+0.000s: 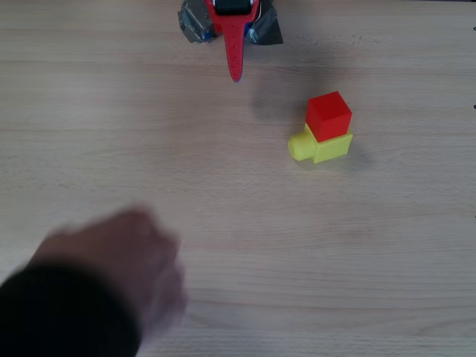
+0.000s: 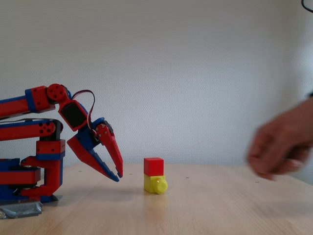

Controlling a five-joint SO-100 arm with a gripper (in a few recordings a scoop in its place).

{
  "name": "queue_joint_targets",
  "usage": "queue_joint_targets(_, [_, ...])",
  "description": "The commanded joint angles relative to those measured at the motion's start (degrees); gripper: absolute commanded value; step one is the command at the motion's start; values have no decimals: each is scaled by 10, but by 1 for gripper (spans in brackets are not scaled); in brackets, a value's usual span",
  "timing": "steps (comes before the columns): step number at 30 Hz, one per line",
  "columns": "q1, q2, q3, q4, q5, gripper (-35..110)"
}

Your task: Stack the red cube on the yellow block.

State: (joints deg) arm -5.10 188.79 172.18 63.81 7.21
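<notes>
The red cube (image 1: 329, 114) (image 2: 153, 166) sits on top of the yellow block (image 1: 321, 146) (image 2: 155, 184), whose round stub points left in the overhead view. My gripper (image 1: 236, 73) (image 2: 118, 175) is pulled back near the arm's base, well apart from the stack, tips pointing down at the table. Its red and blue fingers lie close together with nothing between them.
A person's hand (image 1: 123, 275) (image 2: 281, 144) with a dark sleeve hovers blurred over the near left of the wooden table (image 1: 245, 223) in the overhead view, at the right in the fixed view. Grey tape (image 2: 22, 210) holds the arm's base.
</notes>
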Motion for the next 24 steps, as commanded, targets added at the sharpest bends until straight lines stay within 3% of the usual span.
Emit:
queue_joint_targets(1, [-7,7,-4,10,11,0])
queue_joint_targets(24, [-6,7,-4,10,17,0])
